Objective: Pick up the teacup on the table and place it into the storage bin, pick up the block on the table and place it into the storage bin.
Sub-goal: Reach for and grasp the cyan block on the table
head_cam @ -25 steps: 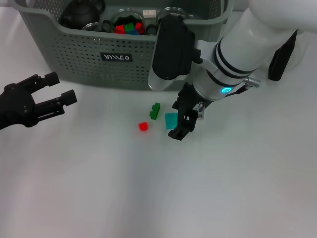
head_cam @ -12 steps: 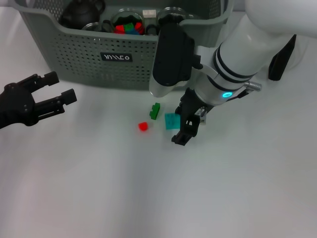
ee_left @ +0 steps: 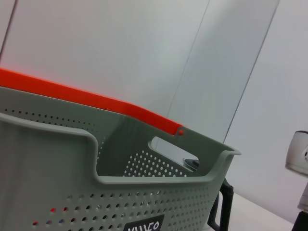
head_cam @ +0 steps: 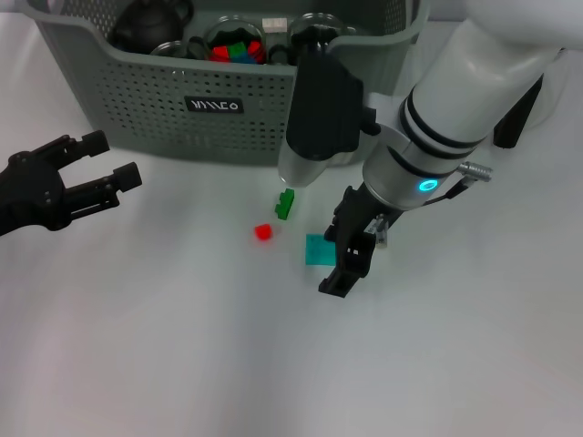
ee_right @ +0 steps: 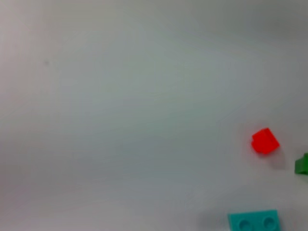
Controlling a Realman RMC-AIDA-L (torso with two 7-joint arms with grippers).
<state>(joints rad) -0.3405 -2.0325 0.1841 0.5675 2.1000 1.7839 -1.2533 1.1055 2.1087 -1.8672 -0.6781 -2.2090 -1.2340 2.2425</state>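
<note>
In the head view, the bin (head_cam: pixel 182 91) is seen at the far side of the white table (head_cam: pixel 182 346), its black label facing the robot. Inside it a dark teapot-like vessel (head_cam: pixel 150 23), glass jars (head_cam: pixel 232 36) and some red, green and blue blocks (head_cam: pixel 235 50) are visible; a teacup cannot be made out with certainty. Three blocks are left on the table before the bin: a green block (head_cam: pixel 286 203) nearest the bin, a small red block (head_cam: pixel 263 232) a little nearer the robot, and a teal block (head_cam: pixel 319 249) to the right of the red one. The right gripper (head_cam: pixel 344 259) is lowered over the table just beside the teal block, on its right; its fingers are parted, and no contact with the block can be confirmed. The left gripper (head_cam: pixel 105 168) is held above the table well to the left, apart from everything, with its fingers spread and nothing between them. In the left wrist view, the bin's perforated wall (ee_left: pixel 120 192), cut-out handle and an orange edge (ee_left: pixel 86 98) behind it are shown, with part of the right arm at the right edge. In the right wrist view, the table is shown with the red block (ee_right: pixel 264 141), a sliver of the green one (ee_right: pixel 302 163) at the frame's edge, and the studded teal block (ee_right: pixel 253 221) lying flat.
</note>
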